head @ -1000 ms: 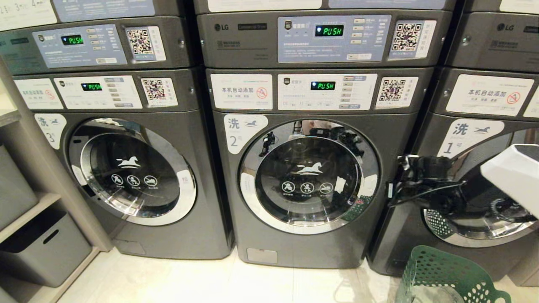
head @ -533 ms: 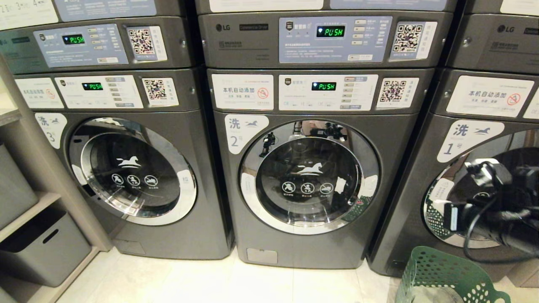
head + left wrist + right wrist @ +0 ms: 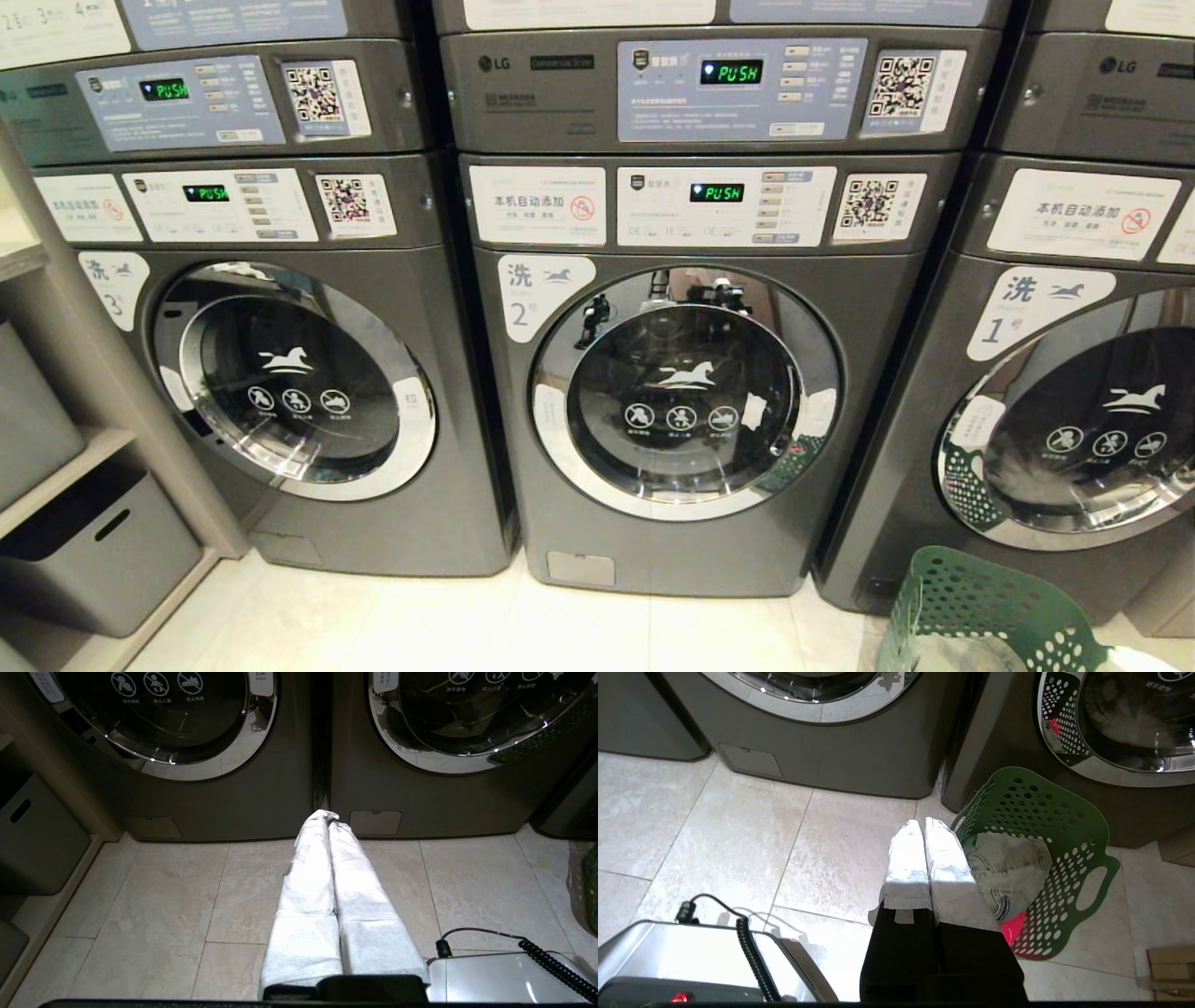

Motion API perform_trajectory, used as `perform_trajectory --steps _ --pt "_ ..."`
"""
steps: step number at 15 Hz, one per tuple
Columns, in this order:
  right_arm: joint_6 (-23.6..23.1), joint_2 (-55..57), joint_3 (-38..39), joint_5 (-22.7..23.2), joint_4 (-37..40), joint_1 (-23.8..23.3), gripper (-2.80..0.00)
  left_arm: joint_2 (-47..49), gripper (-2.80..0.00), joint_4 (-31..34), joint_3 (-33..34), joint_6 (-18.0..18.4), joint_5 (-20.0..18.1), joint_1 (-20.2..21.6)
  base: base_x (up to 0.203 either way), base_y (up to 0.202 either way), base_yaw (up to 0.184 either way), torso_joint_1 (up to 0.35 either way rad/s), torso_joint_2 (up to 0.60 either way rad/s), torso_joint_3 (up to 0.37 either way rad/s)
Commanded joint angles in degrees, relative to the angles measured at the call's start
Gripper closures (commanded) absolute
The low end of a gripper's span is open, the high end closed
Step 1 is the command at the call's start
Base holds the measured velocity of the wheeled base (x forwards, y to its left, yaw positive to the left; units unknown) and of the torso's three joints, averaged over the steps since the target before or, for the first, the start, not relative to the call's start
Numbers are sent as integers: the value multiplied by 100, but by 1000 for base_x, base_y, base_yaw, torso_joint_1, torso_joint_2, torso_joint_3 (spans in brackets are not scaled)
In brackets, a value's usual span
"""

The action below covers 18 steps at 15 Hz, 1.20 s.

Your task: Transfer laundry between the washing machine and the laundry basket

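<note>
The washing machine (image 3: 686, 392) numbered 2 stands straight ahead with its round chrome-rimmed door closed. The green laundry basket (image 3: 1064, 826) sits on the floor to its right, in front of machine 1, and its rim (image 3: 980, 597) shows at the head view's lower right. Laundry lies inside the basket: a grey-green garment (image 3: 1013, 868) on top of a bright red-pink one (image 3: 1013, 928). My right gripper (image 3: 923, 823) hangs shut and empty over the floor just beside the basket. My left gripper (image 3: 329, 816) is shut and empty, low over the tiles before the machines.
Machine 3 (image 3: 299, 373) stands left and machine 1 (image 3: 1074, 420) right, both doors closed. Grey storage bins (image 3: 93, 551) sit on shelves at far left. My base's silver corner with a coiled cable (image 3: 752, 952) lies near the floor. A cardboard box (image 3: 1171, 961) sits past the basket.
My right arm has risen and moved from in front of machine 1 to over the floor beside the basket. The left arm has not moved.
</note>
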Motion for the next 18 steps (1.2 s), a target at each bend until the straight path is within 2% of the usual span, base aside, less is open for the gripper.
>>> perform_trajectory --steps 1,3,6,18 --pt "-84 -2008 49 -31 1178 40 0 -2 0 11 -1 4 0 4 0 0 0 0 0 0" --pt "-145 -3049 35 -55 1717 95 0 -2 0 11 -1 4 0 4 0 0 0 0 0 0" --pt "-161 -4251 59 -76 1918 134 0 -2 0 11 -1 4 0 4 0 0 0 0 0 0" --pt "-260 -4318 116 -78 1855 151 0 -2 0 11 -1 4 0 4 0 0 0 0 0 0"
